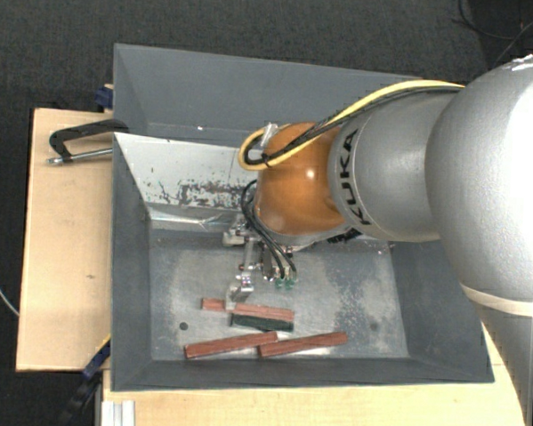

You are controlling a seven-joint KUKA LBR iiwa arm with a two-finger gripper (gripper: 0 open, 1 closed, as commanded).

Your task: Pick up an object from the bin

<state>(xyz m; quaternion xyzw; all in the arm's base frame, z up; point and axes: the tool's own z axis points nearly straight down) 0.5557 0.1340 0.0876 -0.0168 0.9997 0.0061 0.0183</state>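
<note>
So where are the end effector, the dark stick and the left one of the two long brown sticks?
end effector (242, 292), camera view, at its lower tip.
dark stick (262, 324), camera view, on its middle.
left long brown stick (229, 346), camera view, on its middle.

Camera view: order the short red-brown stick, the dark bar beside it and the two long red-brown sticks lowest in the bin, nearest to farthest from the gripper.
1. Short red-brown stick, just below the gripper.
2. Dark bar, against that stick's lower side.
3. Long red-brown sticks, left and right, lowest in the view; these two are too close to call.
</note>
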